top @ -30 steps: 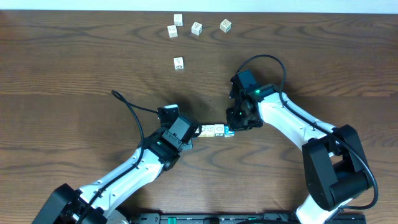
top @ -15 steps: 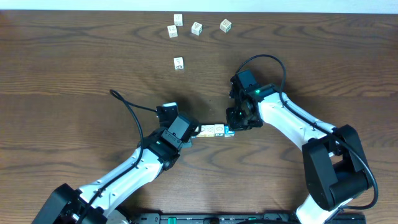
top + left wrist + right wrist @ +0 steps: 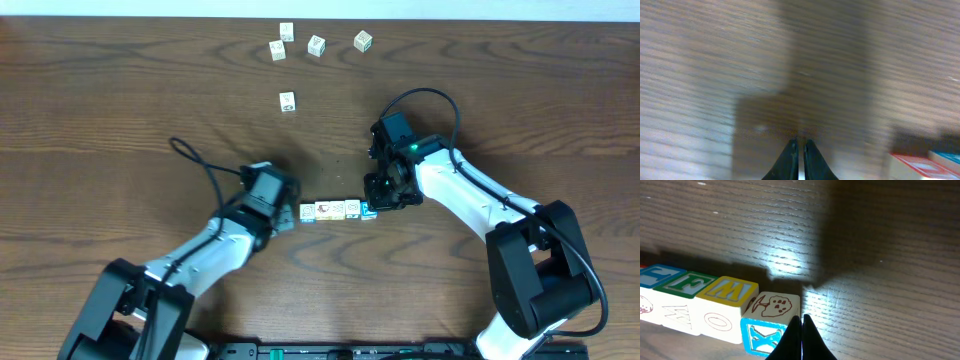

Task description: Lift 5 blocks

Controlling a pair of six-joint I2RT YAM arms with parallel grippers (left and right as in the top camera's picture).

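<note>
Blocks (image 3: pixel 337 210), five: lined edge to edge in a short row on the wooden counter (image 3: pixel 110 110), between the two arms.
End block (image 3: pixel 771 320), right end of row: blue X on top, brown drawing on the side face.
Left claw (image 3: pixel 291 215): pressed together, pinching nothing, low over the counter near the row's left end.
Right claw (image 3: pixel 377 206): pressed together, empty, tips just beside the end block.
Loose cubes (image 3: pixel 316 45), five: scattered toward the far edge, well apart from the row.

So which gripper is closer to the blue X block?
The right. The right gripper is just beside the blue X block; the left gripper is at the row's other end.
</note>
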